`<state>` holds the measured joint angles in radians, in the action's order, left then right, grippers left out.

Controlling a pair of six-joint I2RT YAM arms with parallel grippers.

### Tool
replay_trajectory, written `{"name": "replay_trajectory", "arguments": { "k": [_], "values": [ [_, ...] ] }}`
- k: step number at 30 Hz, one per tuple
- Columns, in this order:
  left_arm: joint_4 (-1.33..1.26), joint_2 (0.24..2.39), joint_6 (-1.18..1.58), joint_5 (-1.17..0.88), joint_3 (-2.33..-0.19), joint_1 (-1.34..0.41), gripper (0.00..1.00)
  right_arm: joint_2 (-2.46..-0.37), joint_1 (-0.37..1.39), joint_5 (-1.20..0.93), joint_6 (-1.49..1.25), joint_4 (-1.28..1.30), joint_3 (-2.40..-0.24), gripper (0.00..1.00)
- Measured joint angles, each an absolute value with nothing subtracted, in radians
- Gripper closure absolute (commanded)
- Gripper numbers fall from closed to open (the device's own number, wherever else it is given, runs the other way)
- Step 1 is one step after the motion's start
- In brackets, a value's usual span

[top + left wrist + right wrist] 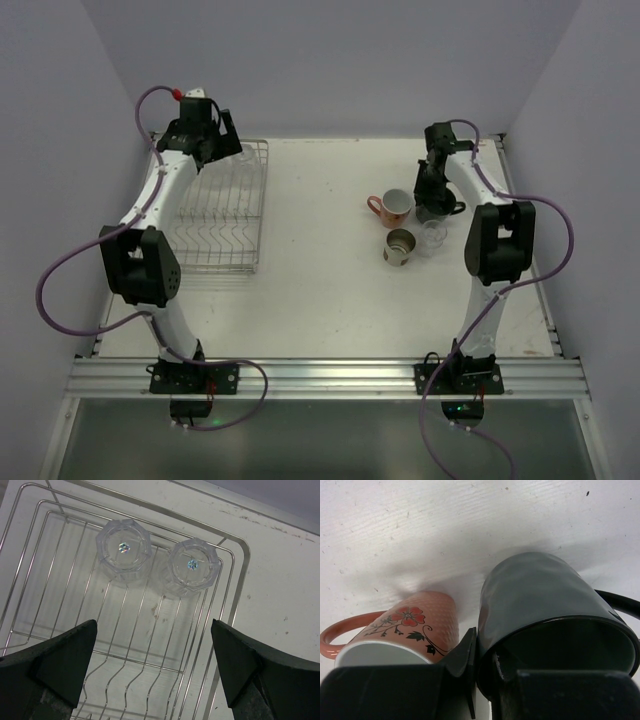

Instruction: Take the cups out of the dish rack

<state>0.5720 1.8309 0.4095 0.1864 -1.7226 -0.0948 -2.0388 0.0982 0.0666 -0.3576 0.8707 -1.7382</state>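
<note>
While my left gripper hangs with its two dark, wedge-shaped fingers spread wide apart and holding nothing, it looks down on the far end of the dish rack, a rectangle of thin silver wire with parallel rods and raised sides. Two clear glasses sit side by side in there, the left glass and the right glass, both faceted with eight-sided ends facing my camera and a small rainbow glint at each centre. They stand near each other; whether they touch I cannot tell.

Over on the right side of the white, scuffed table, my right gripper is pinched together on the wall of the dark mug, one finger inside the rim and one outside. That mug is smooth, glossy and round, with a thin loop handle on its far side. Whether its base rests on the table I cannot tell. Just beside it stands the pink mug, dimpled in texture, printed with a red flower and dark leaves, pale within. Nearer my bases sit a metallic tan cup and another clear glass, close together.
</note>
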Motion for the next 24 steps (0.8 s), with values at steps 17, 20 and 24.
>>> {"name": "replay_trajectory", "arguments": {
  "k": [17,20,24],
  "values": [
    [0.587,1.88,0.409,0.174,-1.75,-0.08,0.0,-2.064,0.113,0.115,-0.358,0.878,-1.754,0.93],
    [0.587,1.88,0.409,0.167,-1.751,-0.08,0.0,-2.064,0.113,0.118,-0.358,0.878,-1.754,0.88],
    [0.587,1.88,0.409,0.164,-1.751,-0.08,0.0,-2.064,0.113,0.118,-0.358,0.878,-1.754,0.84]
  ]
}}
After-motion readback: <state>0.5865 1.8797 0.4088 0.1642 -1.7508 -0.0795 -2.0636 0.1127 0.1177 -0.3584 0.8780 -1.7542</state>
